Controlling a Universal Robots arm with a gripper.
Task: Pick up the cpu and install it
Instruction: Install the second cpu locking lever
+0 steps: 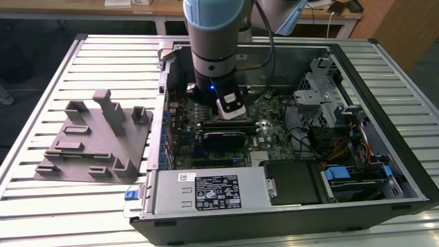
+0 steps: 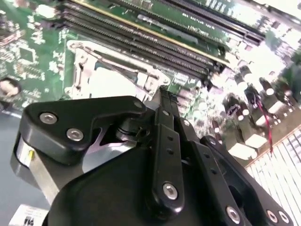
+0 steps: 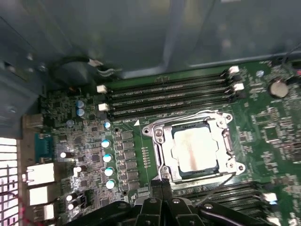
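Pincer (image 3: 162,184) (closed, empty) hovers beside the cpu (image 3: 194,149) seated in the socket (image 3: 230,146).

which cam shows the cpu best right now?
The first wrist view: the cpu sits in the socket, its whole silver top visible. In the second wrist view the cpu is bright and partly hidden behind the tool. In the exterior view the arm stands over that spot.

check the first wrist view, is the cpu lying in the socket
Yes, the cpu lies flat inside the socket, its metal frame around it.
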